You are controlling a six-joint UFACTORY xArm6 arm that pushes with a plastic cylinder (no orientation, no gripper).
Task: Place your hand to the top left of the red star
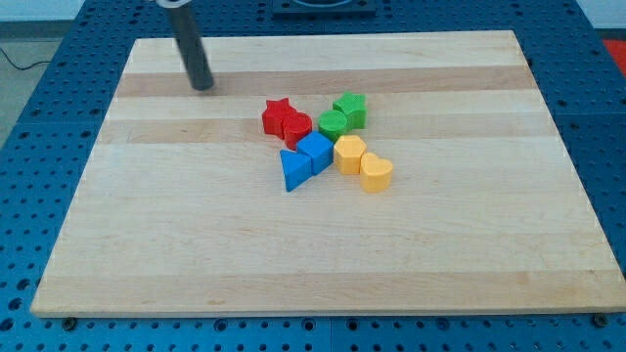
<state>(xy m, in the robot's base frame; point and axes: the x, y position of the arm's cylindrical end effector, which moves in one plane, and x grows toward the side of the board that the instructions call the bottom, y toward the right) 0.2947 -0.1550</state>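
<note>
Nearest the camera, the wooden board's [293, 274] bare front edge runs along the view's bottom, resting on a blue perforated table [39, 88].

I see the red star [277, 115] a little above the board's middle, at the left end of the cluster. Touching it on its lower right is a second red block [296, 128], rounded, whose exact shape I cannot make out. To the view's right of these sit a green cylinder [333, 123] and, just behind it, a green star-like block [350, 109], touching each other. Below the red pair lie a blue triangle [292, 169] and a blue cube [316, 152], pressed together. To their right are a yellow hexagon-like block [349, 154] and a yellow heart [377, 172], touching.

My tip [202, 86] stands on the board up and to the left of the red star, well apart from it and touching no block. I have no jaws here, only a plain dark rod, so nothing is clamped.
</note>
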